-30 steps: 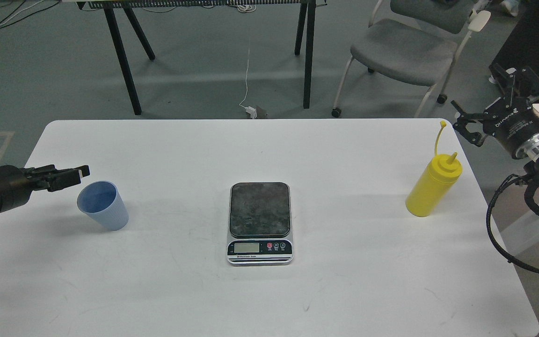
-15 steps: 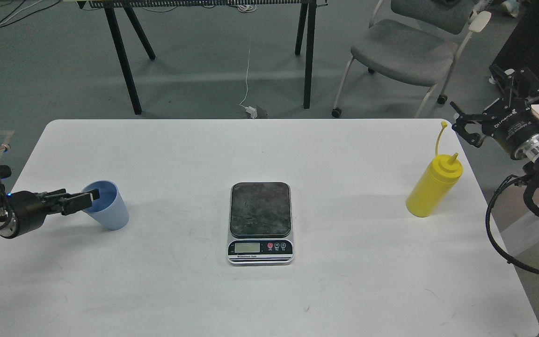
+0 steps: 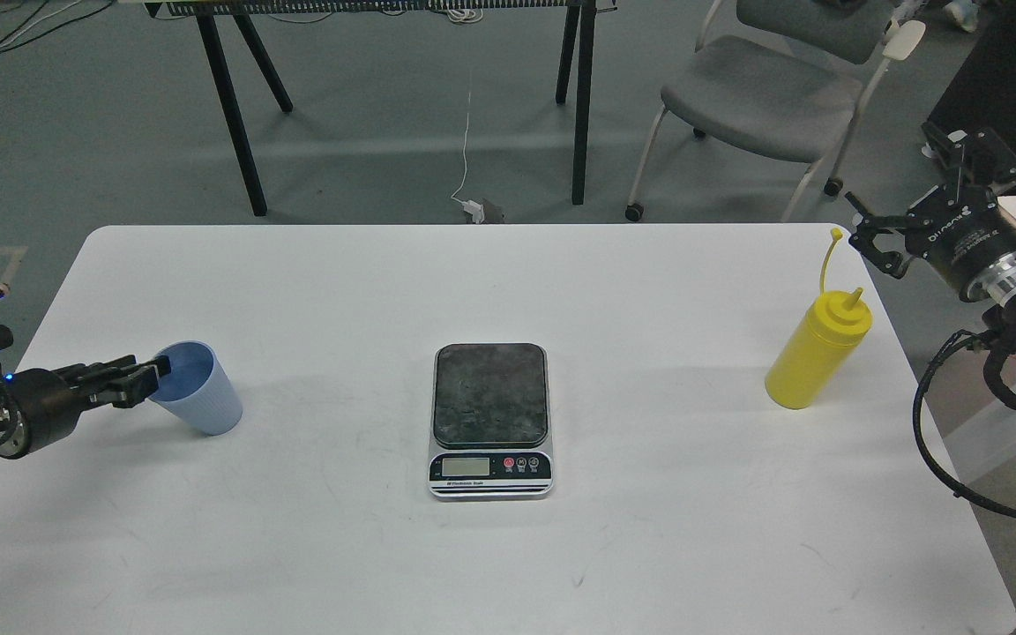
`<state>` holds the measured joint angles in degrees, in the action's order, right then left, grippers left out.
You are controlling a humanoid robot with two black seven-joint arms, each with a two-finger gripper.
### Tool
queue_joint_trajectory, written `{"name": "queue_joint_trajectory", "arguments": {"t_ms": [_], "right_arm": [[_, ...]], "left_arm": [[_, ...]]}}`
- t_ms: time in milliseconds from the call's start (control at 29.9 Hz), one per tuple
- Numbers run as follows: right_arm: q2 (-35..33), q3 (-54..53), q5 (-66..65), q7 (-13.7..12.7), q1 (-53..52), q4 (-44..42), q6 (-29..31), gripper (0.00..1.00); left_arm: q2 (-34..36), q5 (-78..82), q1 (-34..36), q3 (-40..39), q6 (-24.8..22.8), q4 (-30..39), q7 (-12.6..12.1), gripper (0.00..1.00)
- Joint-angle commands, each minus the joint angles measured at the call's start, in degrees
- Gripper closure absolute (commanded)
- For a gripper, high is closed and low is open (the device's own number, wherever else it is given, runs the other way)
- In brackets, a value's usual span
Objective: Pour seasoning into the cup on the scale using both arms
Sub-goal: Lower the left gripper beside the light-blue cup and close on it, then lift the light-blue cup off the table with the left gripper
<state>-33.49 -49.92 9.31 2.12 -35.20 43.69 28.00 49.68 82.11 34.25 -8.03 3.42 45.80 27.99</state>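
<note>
The light-blue ribbed cup (image 3: pixel 202 391) stands on the white table (image 3: pixel 649 547) at the left. My left gripper (image 3: pixel 153 374) is at the cup's left rim, its fingertips touching or just overlapping the rim. It is seen side-on, so its fingers cannot be told apart. The scale (image 3: pixel 490 419), with an empty dark plate and a silver front panel, lies at the table's middle. The yellow seasoning bottle (image 3: pixel 817 357) stands upright at the right, its cap strap sticking up. My right gripper (image 3: pixel 918 196) is open and empty, above and to the right of the bottle, off the table's far right corner.
A grey chair (image 3: pixel 764 93) and black table legs (image 3: pixel 235 115) stand on the floor behind the table. A white cable (image 3: pixel 466 132) runs down to a plug on the floor. My right arm's black cables (image 3: pixel 931 441) hang past the table's right edge.
My left gripper has dropped from above and left of the cup to its left rim, then drawn back slightly. The right gripper has barely shifted. Cup, scale and bottle have not moved.
</note>
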Motion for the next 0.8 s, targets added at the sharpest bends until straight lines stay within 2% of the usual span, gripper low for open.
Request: {"name": "queue_joint_trajectory", "arguments": {"t_ms": [0, 134, 234, 334, 601, 768], "right_arm": [[0.0, 0.0, 0.0, -0.01, 0.13, -0.09, 0.0, 0.01], [0.09, 0.0, 0.0, -0.01, 0.13, -0.18, 0.0, 0.01], [0.53, 0.0, -0.08, -0.01, 0.05, -0.27, 0.0, 0.01], [0.53, 0.09, -0.08, -0.01, 0.13, -0.18, 0.0, 0.01], [0.97, 0.0, -0.08, -0.01, 0.04, -0.36, 0.0, 0.01], [0.97, -0.08, -0.08, -0.01, 0.04, -0.36, 0.0, 0.01]], "left_arm": [[0.07, -0.02, -0.06, -0.06, -0.08, 0.08, 0.01, 0.65], [0.07, -0.1, 0.11, -0.06, -0.08, 0.08, 0.01, 0.71], [0.07, 0.07, 0.11, -0.06, -0.08, 0.08, 0.01, 0.84], [0.07, 0.16, 0.11, 0.12, -0.25, 0.43, 0.01, 0.93], [0.59, -0.63, 0.64, 1.0, -0.6, 1.05, 0.01, 0.98], [2.35, -0.54, 1.34, 1.0, -1.57, 3.94, 0.01, 1.0]]}}
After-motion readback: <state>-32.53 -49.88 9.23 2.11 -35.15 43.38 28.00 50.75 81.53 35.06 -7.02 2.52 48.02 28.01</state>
